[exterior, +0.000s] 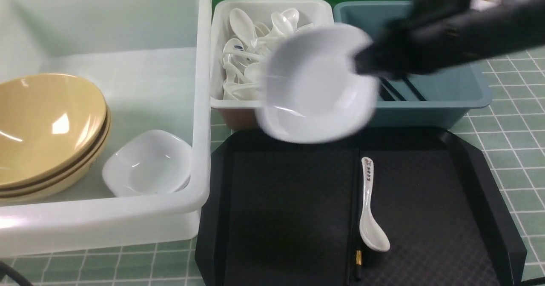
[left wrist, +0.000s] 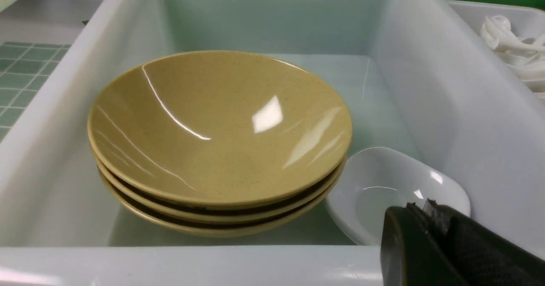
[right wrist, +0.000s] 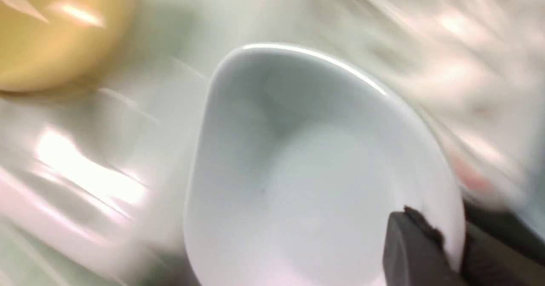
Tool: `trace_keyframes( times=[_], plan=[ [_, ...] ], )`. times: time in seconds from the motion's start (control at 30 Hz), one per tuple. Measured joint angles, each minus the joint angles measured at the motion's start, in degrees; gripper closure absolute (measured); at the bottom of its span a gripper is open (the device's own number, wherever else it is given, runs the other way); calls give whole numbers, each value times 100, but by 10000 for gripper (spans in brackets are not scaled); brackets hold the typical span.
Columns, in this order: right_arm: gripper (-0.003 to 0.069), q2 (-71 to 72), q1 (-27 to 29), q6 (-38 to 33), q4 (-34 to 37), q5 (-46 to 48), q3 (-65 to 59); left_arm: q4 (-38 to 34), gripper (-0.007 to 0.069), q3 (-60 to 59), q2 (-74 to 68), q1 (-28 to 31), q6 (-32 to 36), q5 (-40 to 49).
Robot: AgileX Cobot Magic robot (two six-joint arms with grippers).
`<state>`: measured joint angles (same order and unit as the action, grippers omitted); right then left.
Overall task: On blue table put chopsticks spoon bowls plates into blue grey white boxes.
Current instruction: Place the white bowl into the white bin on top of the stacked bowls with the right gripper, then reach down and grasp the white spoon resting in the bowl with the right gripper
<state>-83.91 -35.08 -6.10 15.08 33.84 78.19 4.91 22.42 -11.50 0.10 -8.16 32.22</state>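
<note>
Right end effector point(exterior: 365, 62): clenched on the rim of a white plate point(exterior: 317, 84), reaching in from 2 o'clock; arm blurred.
Held plate: off the counter point(exterior: 511, 137) and tilted, at 12 o'clock from the black tray point(exterior: 289, 218), in front of the white box point(exterior: 219, 43).
Left end effector point(left wrist: 421, 207): fingers pressed together, grasping nothing, just above the near rim of the tub point(exterior: 200, 107).
Tub: at 9 o'clock; three stacked tan bowls point(exterior: 47, 124) inside, a second plate point(exterior: 147, 162) touching them on their 3 o'clock side.
White box: at 12 o'clock, piled with spoons point(exterior: 245, 60).
Blue-grey box point(exterior: 447, 103): at 1 o'clock, chopsticks point(exterior: 400, 90) lying inside.
Tray: at 6 o'clock; one spoon point(exterior: 370, 209) on it, bowl toward 6 o'clock, a black chopstick point(exterior: 357, 235) just beside it.
</note>
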Motion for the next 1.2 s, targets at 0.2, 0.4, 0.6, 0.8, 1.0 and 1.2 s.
trace_keyframes(
  times=[0.2,0.4,0.6,0.8,1.0,1.2],
  plan=[
    [582,-1546,-1107,-530,270,-1370,917,6,623,0,5,0,-39,-39],
    [580,-3567,-1302,-716,10,-836,2479,6,623,0,5,0,-39,-39],
    [535,-4079,-1325,-255,-304,-308,3234,6,623,0,5,0,-39,-50],
    [322,-4063,-1332,-122,-489,264,3543,6,623,0,5,0,-46,-71],
    [151,-3538,-1195,235,-1575,2045,4231,1,623,0,5,0,-46,-82],
    [158,-2491,-632,956,-3105,3495,3975,-3,623,0,5,0,-46,-89]
  ],
)
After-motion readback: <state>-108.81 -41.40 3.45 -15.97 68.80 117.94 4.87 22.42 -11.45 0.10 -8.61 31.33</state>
